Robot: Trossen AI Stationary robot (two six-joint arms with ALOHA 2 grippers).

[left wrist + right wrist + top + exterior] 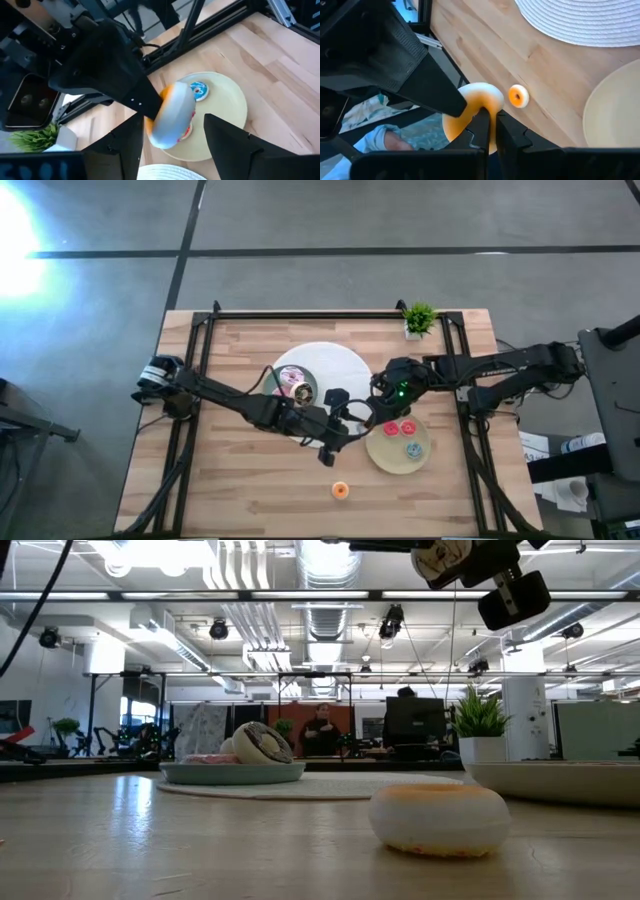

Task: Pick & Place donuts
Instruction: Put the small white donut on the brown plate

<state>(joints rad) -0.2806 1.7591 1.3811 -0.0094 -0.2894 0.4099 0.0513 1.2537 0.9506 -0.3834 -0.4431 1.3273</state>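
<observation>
At the middle of the table (230,480), toward its far edge, a white round mat (345,365) is laid. A teal plate (274,380) is set on the mat's left part. The donuts on it (297,386) are hard to tell apart, and one is propped on edge. Toward the right edge, a beige plate (384,461) is set beside the mat, partly covered by the arms. On it two red donuts (392,428) and a blue donut (412,448) are seen.

Above the gap between the plates both arms meet. The right gripper (490,127) is clamped on the rim of an orange-glazed donut (475,97), which is held in the air and is hidden in the high view. The left gripper (340,442) is about half open, with its fingers (131,145) either side of that donut and not touching it.

Another orange donut (340,490) lies alone near the near edge. A small potted plant (419,320) stands at the far right corner.
</observation>
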